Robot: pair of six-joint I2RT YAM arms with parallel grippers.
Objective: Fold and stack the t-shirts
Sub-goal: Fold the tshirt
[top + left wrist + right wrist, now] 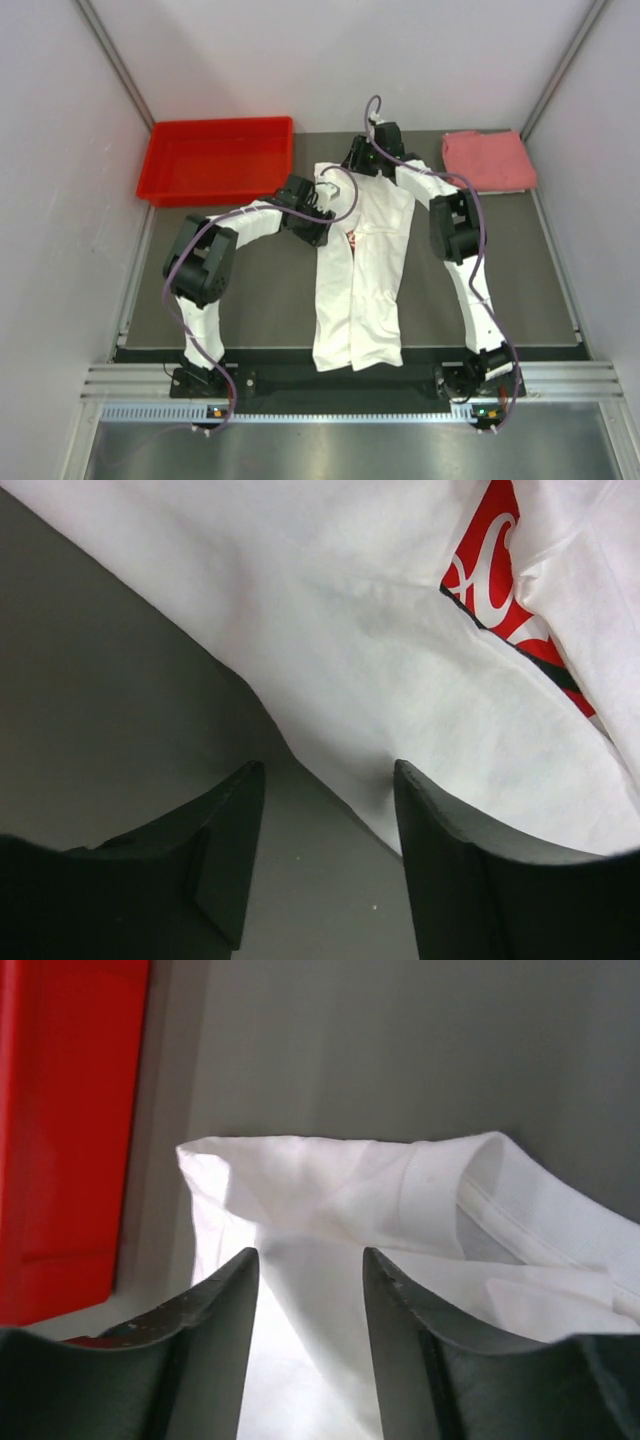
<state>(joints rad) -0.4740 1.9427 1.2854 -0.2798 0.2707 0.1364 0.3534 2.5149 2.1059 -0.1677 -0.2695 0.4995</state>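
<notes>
Both my left hand (pixel 325 780) and right hand (pixel 310 1260) sit at the upper end of the shirt (pixel 365 300), which runs lengthwise down-frame; each straddles cloth, parted, not clamped.

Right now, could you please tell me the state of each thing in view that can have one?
white t-shirt, folded lengthwise into a long strip, lying flat, red logo partly showing.
pink t-shirt, folded square, lying apart at far right.
red bin, upright, empty.
left pincer, open, astride the white t-shirt's left edge.
right pincer, open, over its collar end.
</notes>
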